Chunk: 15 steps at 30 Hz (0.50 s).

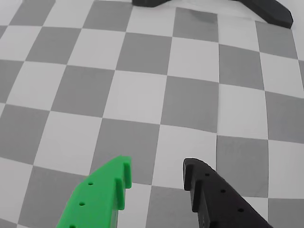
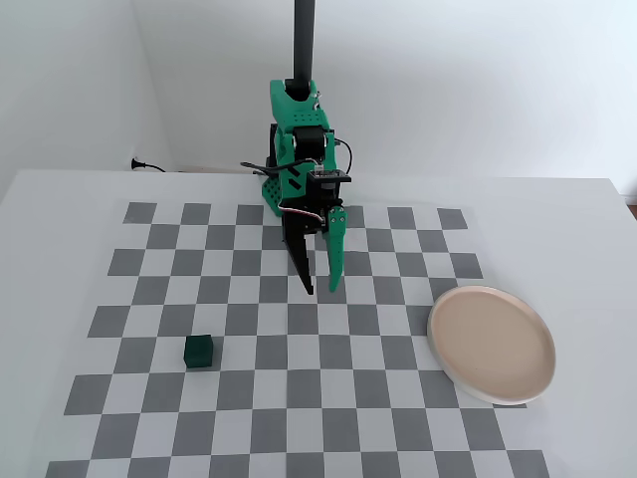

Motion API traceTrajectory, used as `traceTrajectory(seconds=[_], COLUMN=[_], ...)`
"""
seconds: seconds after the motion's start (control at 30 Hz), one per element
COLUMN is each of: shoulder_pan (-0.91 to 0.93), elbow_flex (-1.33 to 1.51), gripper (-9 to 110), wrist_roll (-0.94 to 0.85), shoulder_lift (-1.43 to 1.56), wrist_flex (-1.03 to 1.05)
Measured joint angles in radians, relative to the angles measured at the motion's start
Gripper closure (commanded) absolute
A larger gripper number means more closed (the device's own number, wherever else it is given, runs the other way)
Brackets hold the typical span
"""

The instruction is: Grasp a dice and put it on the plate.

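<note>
In the fixed view the dark green dice point(image 2: 199, 351) sits on the checkerboard at the lower left. The beige-pink plate point(image 2: 492, 343) with its cream rim lies at the right. My gripper point(image 2: 320, 291), one green finger and one black finger, hangs tips down over the board's middle, open and empty, well right of and behind the dice. In the wrist view the gripper point(image 1: 156, 173) shows a wide gap between the green finger point(image 1: 102, 197) and the black finger point(image 1: 213, 197), with only bare checker squares below. Neither dice nor plate appears in the wrist view.
The arm's green base point(image 2: 294, 149) and a black pole point(image 2: 304, 40) stand at the board's far edge. Black stand feet point(image 1: 266, 12) cross the top of the wrist view. A cable point(image 2: 149, 166) lies on the table at the far left.
</note>
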Motion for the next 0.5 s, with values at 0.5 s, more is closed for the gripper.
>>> traceTrajectory(seconds=[0.5], shoulder_pan=[0.089], elbow_flex=[-0.288], gripper=[92], wrist_roll=[0.058], shoulder_lift=[-0.704], wrist_flex=[-0.328])
